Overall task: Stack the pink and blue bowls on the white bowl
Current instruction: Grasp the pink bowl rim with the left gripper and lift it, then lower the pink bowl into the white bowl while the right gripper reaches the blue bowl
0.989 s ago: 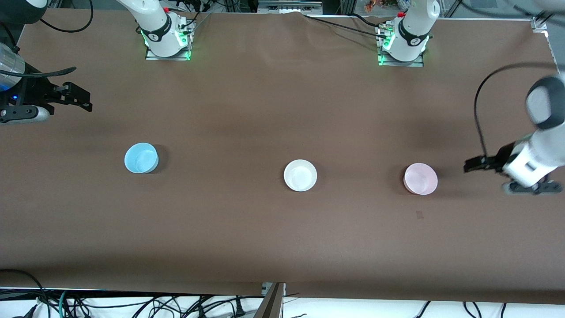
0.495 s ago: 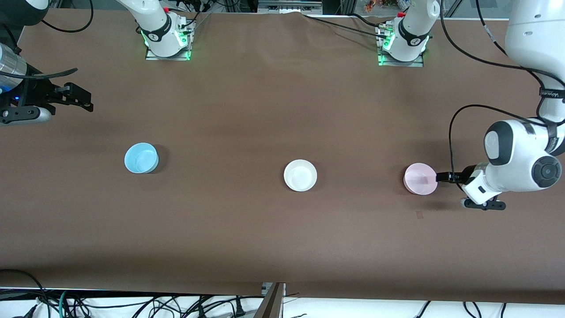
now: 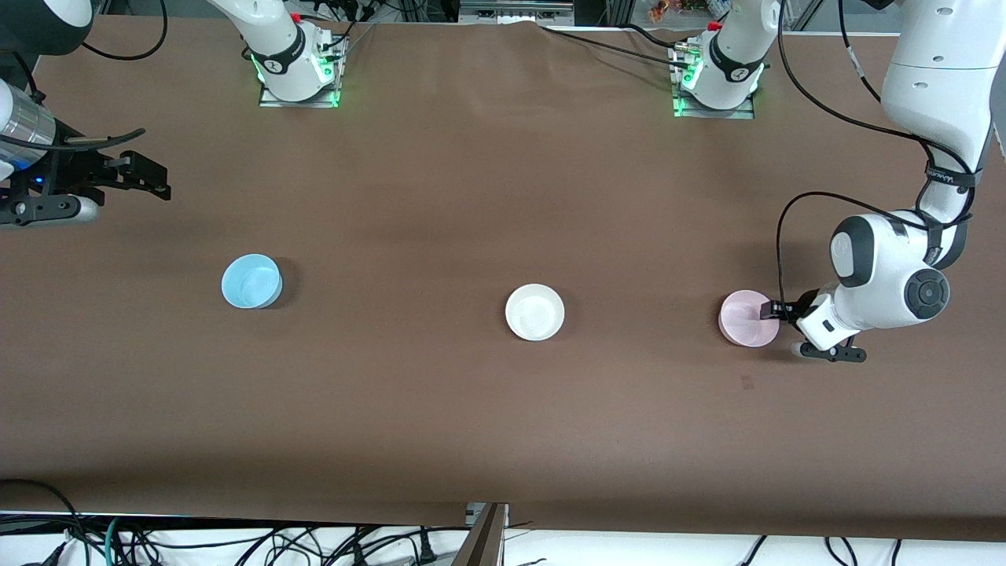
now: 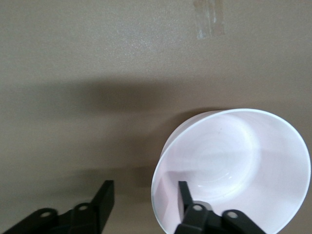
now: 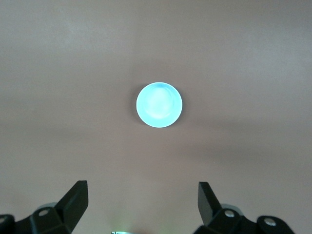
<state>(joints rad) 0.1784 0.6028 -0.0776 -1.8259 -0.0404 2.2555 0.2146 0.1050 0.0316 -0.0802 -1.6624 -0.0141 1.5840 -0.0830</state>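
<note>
The pale pink bowl (image 3: 747, 318) sits upright toward the left arm's end of the table. My left gripper (image 3: 775, 312) is open and low at its rim. In the left wrist view, one finger (image 4: 184, 197) is inside the pink bowl (image 4: 239, 161) and the other finger (image 4: 104, 197) is outside, so the wall lies between them. The white bowl (image 3: 534, 312) sits at mid-table. The sky blue bowl (image 3: 251, 281) sits toward the right arm's end. My right gripper (image 3: 157, 179) is open and empty, up in the air, with the blue bowl (image 5: 159, 105) in its wrist view.
A small piece of tape (image 3: 747, 382) lies on the brown table cover, nearer the front camera than the pink bowl; it also shows in the left wrist view (image 4: 209, 19). Cables hang off the table's front edge (image 3: 487, 523).
My left arm has swung in from the table's end and come down to the pink bowl; its fingers now straddle the rim. My right gripper has drifted slightly. The bowls have not moved.
</note>
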